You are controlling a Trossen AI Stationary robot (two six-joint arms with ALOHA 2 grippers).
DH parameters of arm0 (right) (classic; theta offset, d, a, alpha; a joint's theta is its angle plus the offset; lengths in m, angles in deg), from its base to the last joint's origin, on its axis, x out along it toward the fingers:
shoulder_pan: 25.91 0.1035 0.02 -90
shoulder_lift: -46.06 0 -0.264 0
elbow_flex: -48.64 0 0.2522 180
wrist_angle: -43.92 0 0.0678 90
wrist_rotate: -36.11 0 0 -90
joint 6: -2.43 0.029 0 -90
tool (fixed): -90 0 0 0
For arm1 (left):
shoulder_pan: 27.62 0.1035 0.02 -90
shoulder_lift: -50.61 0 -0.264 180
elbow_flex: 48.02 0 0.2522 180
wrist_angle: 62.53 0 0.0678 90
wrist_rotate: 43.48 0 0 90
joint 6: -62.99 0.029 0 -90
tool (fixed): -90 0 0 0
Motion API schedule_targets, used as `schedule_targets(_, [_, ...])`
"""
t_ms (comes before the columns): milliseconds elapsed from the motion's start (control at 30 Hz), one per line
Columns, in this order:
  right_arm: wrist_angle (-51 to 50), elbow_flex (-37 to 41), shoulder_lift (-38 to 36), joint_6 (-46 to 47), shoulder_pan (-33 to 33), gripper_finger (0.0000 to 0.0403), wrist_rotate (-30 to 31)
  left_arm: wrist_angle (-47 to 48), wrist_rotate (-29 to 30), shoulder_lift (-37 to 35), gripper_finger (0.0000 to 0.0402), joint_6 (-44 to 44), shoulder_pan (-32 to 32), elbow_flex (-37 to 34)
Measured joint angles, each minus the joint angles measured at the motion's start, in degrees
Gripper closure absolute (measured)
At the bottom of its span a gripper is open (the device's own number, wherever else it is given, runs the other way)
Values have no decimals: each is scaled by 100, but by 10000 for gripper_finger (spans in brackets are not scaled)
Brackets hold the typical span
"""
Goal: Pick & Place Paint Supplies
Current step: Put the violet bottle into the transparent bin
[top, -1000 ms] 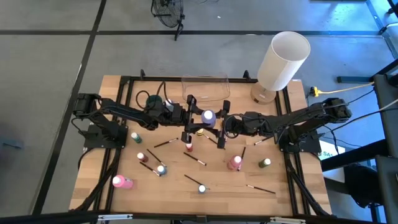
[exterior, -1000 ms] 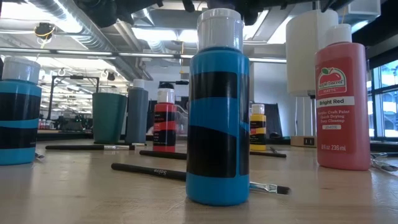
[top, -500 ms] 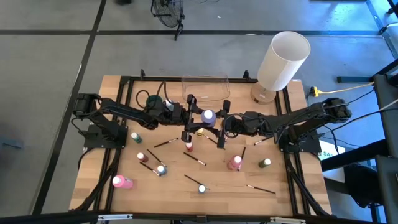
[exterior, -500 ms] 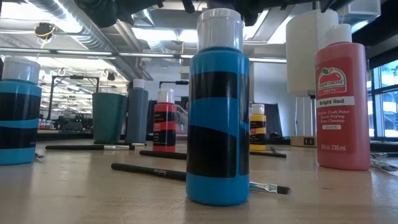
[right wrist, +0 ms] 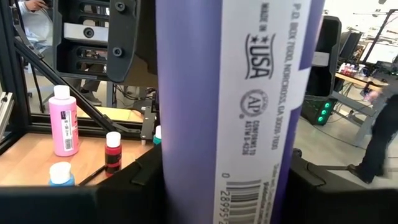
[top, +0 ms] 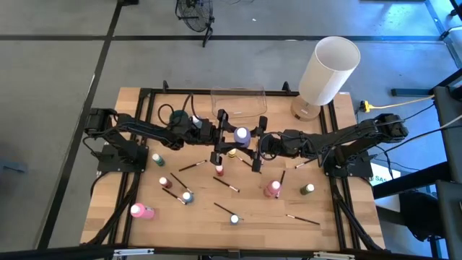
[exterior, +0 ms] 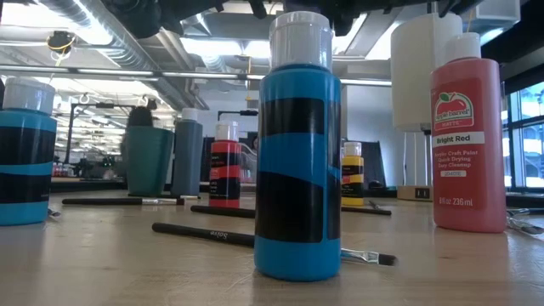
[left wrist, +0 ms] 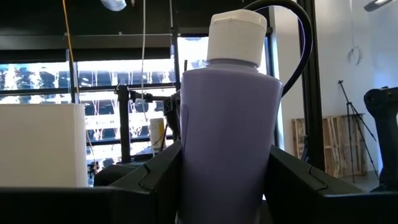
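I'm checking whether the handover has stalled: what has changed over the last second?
On the table, nothing visibly moved. The left gripper and the right gripper both stay clamped on the lilac bottle above the table's middle, with neither letting go. The other bottles and brushes lie as before. The only change is in the low view's background, where a person now shows behind the dark green cup.

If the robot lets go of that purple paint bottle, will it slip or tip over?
The purple bottle looks like smooth plastic with a glossy label, so it may be slippery. The left tool and the right tool both pinch it. It's tall and narrow, so probably tippy.
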Motion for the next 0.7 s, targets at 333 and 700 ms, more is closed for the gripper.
schedule_targets(333, [-2,2,0,-13,0,204,-5,11,-43,0,210,34,-2,0])
schedule_targets(700, [-17,2,11,-11,4,204,-81,87,-123,-31,138,39,9,1])
